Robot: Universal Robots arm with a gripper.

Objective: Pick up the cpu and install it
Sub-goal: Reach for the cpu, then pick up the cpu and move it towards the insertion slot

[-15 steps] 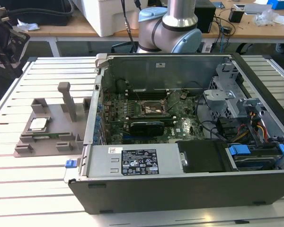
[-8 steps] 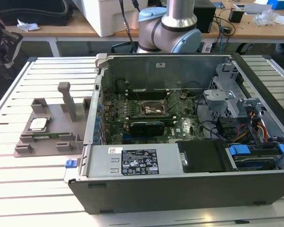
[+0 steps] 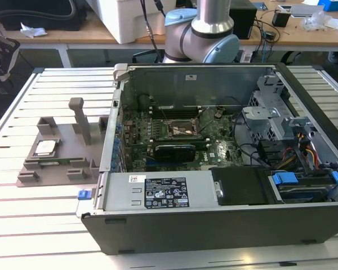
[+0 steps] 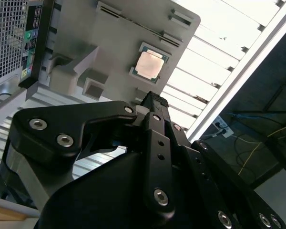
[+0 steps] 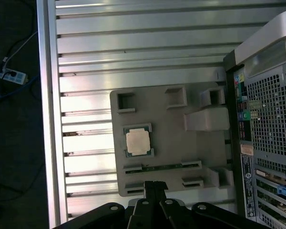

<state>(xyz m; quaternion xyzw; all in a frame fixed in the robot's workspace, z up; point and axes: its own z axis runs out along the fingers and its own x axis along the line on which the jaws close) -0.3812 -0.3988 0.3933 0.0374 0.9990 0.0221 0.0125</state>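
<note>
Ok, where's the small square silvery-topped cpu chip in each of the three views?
Exterior view: the cpu lies on the grey moulded holder, to the exterior view's left of the open computer case.
First wrist view: cpu in the holder's square recess.
Second wrist view: cpu in that same recess.
Shared landmark: the grey holder.

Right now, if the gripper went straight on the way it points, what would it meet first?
Probably the grey fixture near its edge, not the cpu seated on it; the gripper hangs off to the cpu's side, though depth is unclear.
</note>
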